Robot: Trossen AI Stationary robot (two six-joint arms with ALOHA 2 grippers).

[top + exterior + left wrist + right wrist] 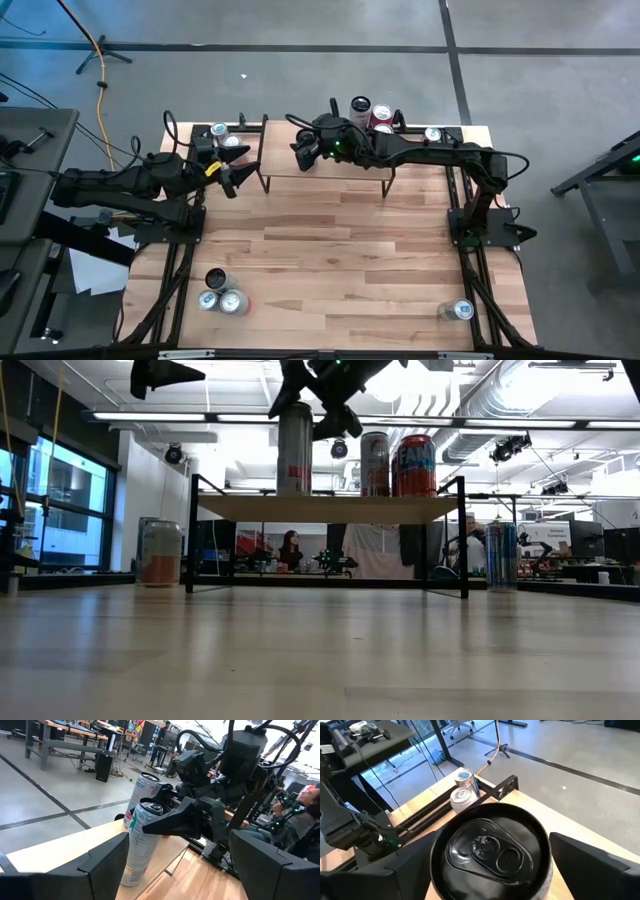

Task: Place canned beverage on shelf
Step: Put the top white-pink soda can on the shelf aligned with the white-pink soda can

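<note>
1. The bench (330,270) spreads wide below both arms, with spare cans grouped at its corners, likely waiting their turn.
2. The shelf (325,150) sits under the right claw (303,152); three cans (399,464) already stand on its plank beyond that claw, towards the right arm's base, so this end is free for the next one.
3. The tall can (295,448) stands upright on the shelf, directly beneath the right claw, its dark top (490,847) between the fingers.
4. The right claw is spread, fingers either side of the can and clear of it by my reading: apparently a release.
5. The left claw (232,177) hangs spread and empty beside the shelf's end, near the right claw, out of the way.
</note>
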